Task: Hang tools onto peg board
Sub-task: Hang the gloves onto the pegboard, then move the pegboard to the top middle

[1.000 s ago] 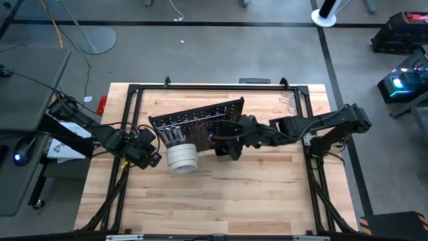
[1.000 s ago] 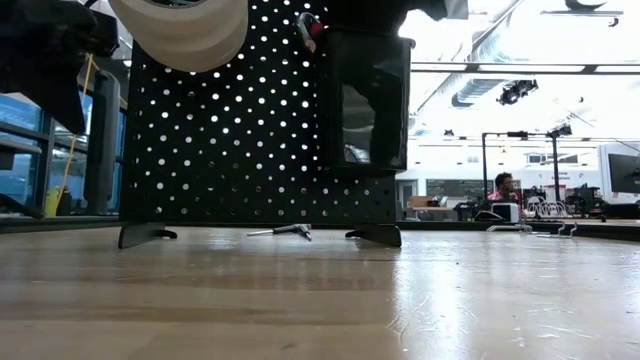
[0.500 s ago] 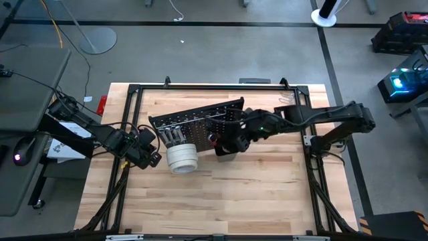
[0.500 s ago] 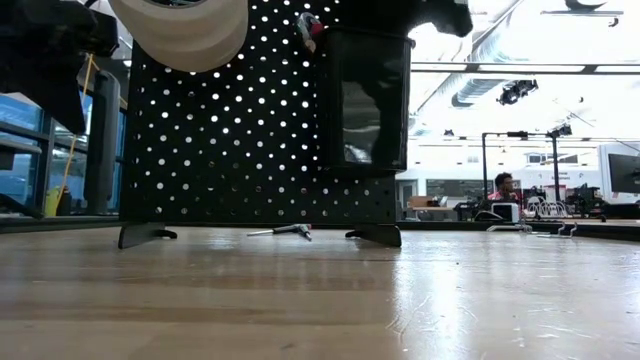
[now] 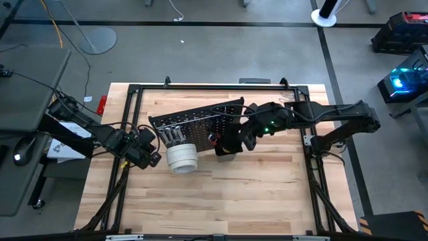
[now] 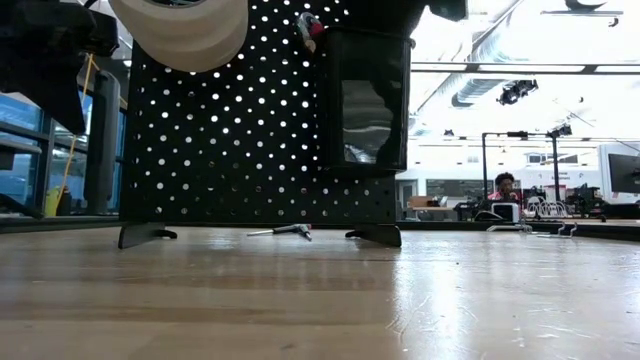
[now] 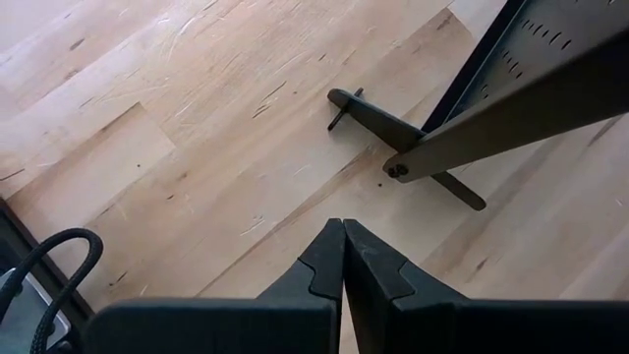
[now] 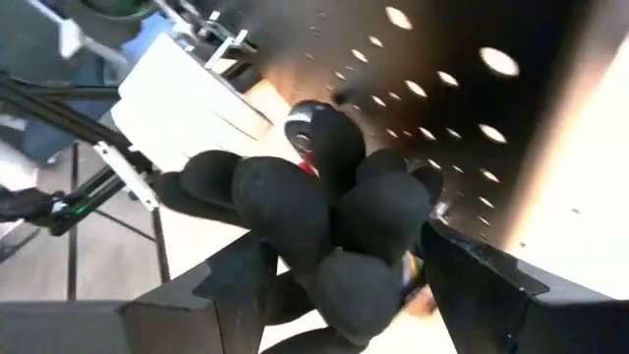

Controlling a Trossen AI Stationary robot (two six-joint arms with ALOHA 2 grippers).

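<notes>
The peg board [image 5: 197, 117] stands upright on the table, also seen in the low view [image 6: 250, 130]. White tape rolls [image 5: 181, 158] hang on its left part. A black bin [image 6: 365, 95] hangs on its right part. My right gripper [image 5: 242, 137] is open above the bin. In its wrist view a black, rounded, glove-like bundle [image 8: 334, 216] shows between its fingers. My left gripper [image 7: 342, 258] is shut over bare table beside the board's left foot [image 7: 398, 128], next to the tape rolls. My right gripper has its fingers [image 8: 231, 280] on either side of the black bundle's lower part [image 8: 339, 275]. I cannot tell whether they touch it, because the bundle hides the inner faces of both fingers.
A small metal tool [image 6: 285, 231] lies on the table behind the board. Wire pieces [image 5: 287, 100] lie near the far right corner. The black table frame [image 5: 127, 120] runs along the edges. The near half of the table is bare wood [image 5: 221, 194]. A person sits far off in the room [image 6: 503, 187].
My right gripper has risen and drawn back a little from the bin toward the table's far right, its arm swinging toward the far edge. The tape rolls and peg board have stayed in place.
</notes>
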